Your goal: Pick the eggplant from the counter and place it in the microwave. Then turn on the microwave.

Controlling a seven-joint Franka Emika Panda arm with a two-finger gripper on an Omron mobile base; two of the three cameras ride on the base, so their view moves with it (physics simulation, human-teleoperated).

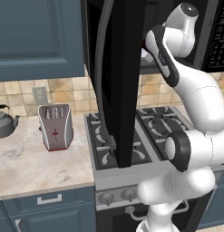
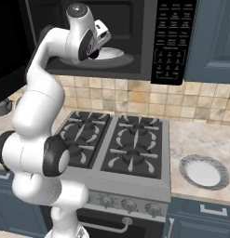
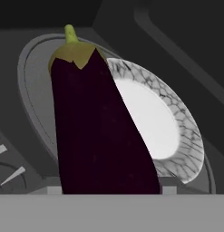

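Observation:
The dark purple eggplant (image 3: 95, 131) with its green stem hangs close in front of the hand camera, stem toward the microwave's back. My gripper (image 2: 97, 47) is shut on the eggplant (image 2: 93, 54) at the mouth of the black microwave (image 2: 174, 42), just above the near rim of the white turntable plate (image 2: 112, 55). In the hand view the plate (image 3: 154, 122) lies behind and to the right of the eggplant, which hides my fingertips. The microwave door (image 1: 115, 81) stands swung wide open over the stove.
The grey gas stove (image 2: 116, 144) lies below the microwave. A grey knife block and a kettle (image 1: 3, 121) stand on the beige counter (image 1: 36, 163) to the left. A white plate (image 2: 203, 172) rests on the counter right of the stove.

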